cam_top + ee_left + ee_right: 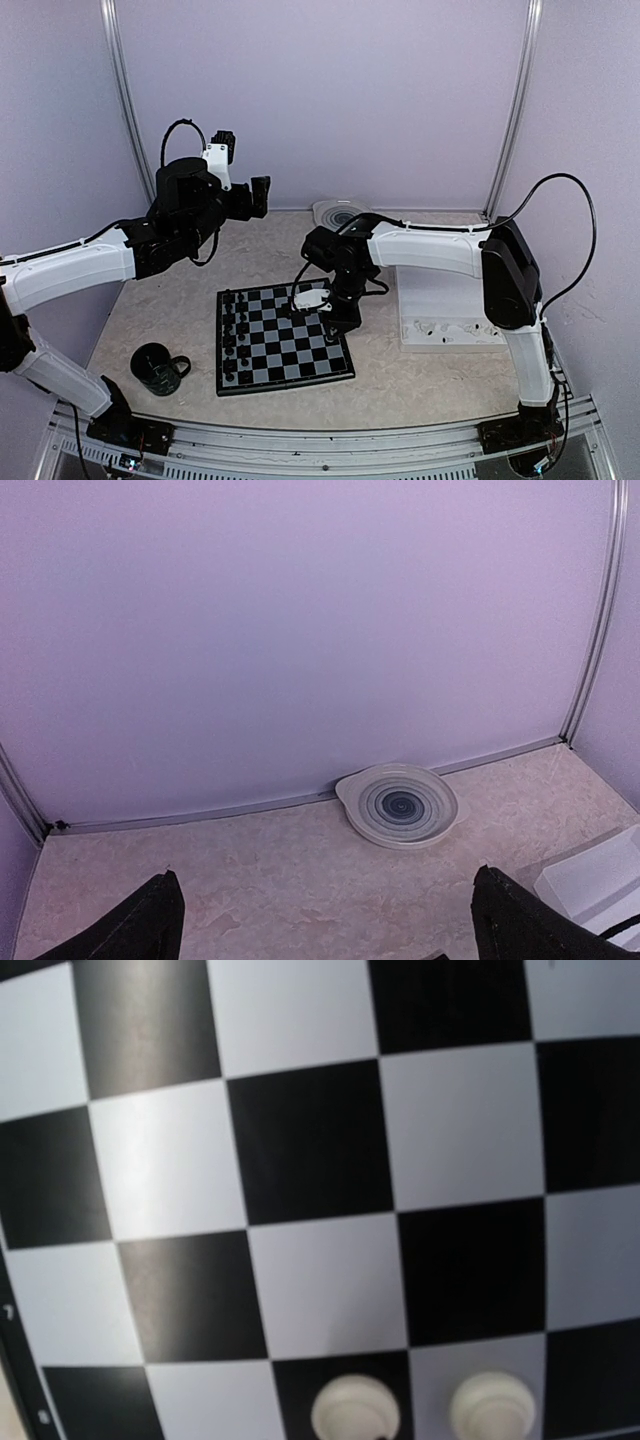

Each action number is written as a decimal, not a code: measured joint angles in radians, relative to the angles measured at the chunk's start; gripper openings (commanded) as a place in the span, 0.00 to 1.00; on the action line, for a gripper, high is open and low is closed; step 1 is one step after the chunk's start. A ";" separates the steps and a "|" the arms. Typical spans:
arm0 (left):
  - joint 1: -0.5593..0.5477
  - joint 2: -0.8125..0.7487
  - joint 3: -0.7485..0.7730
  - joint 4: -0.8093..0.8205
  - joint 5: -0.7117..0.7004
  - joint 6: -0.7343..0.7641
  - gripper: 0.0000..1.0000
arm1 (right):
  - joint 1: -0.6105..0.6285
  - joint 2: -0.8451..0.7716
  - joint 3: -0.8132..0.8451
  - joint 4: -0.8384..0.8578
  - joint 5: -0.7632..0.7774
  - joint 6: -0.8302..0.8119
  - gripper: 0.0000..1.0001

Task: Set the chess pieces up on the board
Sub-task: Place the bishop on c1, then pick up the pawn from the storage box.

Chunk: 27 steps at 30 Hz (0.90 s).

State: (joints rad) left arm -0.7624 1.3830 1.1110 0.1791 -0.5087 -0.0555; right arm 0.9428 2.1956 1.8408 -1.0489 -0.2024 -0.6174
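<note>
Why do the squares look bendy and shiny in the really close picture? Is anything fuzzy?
Right wrist view: the lens bends the lines of the board into curves, a patch of glare shines on its upper-left squares, and the two white pieces at the bottom edge look fuzzy. Left wrist view: the plate is sharp. Top view: the light looks even.

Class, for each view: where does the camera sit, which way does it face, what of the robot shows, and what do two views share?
Top external: above and behind the bases, looking down; the left arm, the right arm and the board show.
Left wrist: on the left arm, facing the back wall and a plate; the fingers of its open end effector show.
Right wrist: close above the board, looking down at two white chess pieces; no fingers show.
Shared: plate, top and left wrist; board, top and right wrist.
</note>
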 measured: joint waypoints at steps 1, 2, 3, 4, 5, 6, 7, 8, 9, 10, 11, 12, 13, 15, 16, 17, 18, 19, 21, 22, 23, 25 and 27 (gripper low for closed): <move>0.000 0.000 0.000 0.000 0.001 0.000 0.99 | 0.000 0.000 0.000 0.000 -0.002 0.000 0.24; 0.000 0.000 0.000 0.000 0.003 0.000 0.99 | 0.000 0.000 -0.001 0.000 -0.003 0.000 0.24; 0.000 0.000 0.000 0.000 0.004 0.000 0.99 | 0.000 0.000 -0.003 0.000 -0.003 0.000 0.24; 0.000 0.000 0.000 0.000 0.004 0.000 0.99 | 0.000 0.000 -0.006 0.001 -0.004 -0.001 0.24; 0.000 0.000 0.000 0.000 0.005 0.000 0.99 | 0.000 0.000 -0.009 0.001 -0.004 -0.002 0.24; 0.000 0.000 0.000 0.000 0.005 0.000 0.99 | 0.000 0.000 -0.011 0.001 -0.004 -0.002 0.24; 0.000 0.000 0.000 0.000 0.005 0.000 0.99 | 0.000 0.000 -0.014 0.001 -0.004 -0.002 0.24; 0.000 0.000 0.000 0.000 0.006 0.000 0.99 | 0.000 0.000 -0.016 0.002 -0.005 -0.002 0.24; 0.000 0.000 0.000 0.000 0.008 0.000 0.99 | 0.000 0.000 -0.017 0.002 -0.005 -0.003 0.25; 0.000 0.000 0.000 0.000 0.008 0.000 0.99 | 0.000 0.000 -0.018 0.002 -0.005 -0.003 0.26; 0.000 0.000 0.000 0.000 0.008 0.000 0.99 | 0.000 0.000 -0.019 0.002 -0.004 -0.003 0.26; 0.000 0.000 0.000 0.000 0.010 0.000 0.99 | 0.000 0.000 -0.020 0.002 -0.004 -0.003 0.27; 0.000 0.000 0.000 0.000 0.011 0.000 0.99 | 0.000 0.000 -0.021 0.002 -0.004 -0.004 0.28; 0.000 0.000 0.000 0.000 0.013 0.000 0.99 | 0.000 0.000 -0.021 0.002 -0.003 -0.005 0.30; 0.000 0.000 0.000 0.000 0.013 0.000 0.99 | 0.000 0.000 -0.021 0.003 -0.003 -0.007 0.31; 0.000 0.000 0.000 0.000 0.015 0.000 0.99 | 0.000 0.000 -0.021 0.003 -0.004 -0.008 0.32; 0.000 0.000 0.000 0.000 0.015 0.000 0.99 | 0.000 0.000 -0.021 0.004 -0.005 -0.010 0.33; 0.000 0.001 0.000 0.000 0.016 0.000 0.99 | 0.000 0.000 -0.021 0.005 -0.006 -0.011 0.33; 0.000 0.002 0.000 0.000 0.019 0.000 0.99 | 0.000 0.000 -0.021 0.007 -0.011 -0.014 0.35; 0.000 0.002 0.000 0.000 0.019 0.000 0.99 | 0.000 0.000 -0.021 0.007 -0.015 -0.015 0.37; 0.000 0.003 0.000 0.000 0.021 0.000 0.99 | 0.000 0.000 -0.021 0.007 -0.023 -0.018 0.39; 0.000 0.004 0.000 0.000 0.023 0.000 0.99 | 0.000 0.000 -0.021 0.007 -0.033 -0.020 0.40; 0.000 0.005 0.000 -0.001 0.024 0.000 0.99 | 0.000 0.000 -0.020 0.008 -0.045 -0.023 0.41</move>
State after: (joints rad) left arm -0.7624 1.3880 1.1110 0.1783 -0.4843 -0.0559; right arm 0.9428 2.1956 1.8206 -1.0412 -0.2478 -0.6399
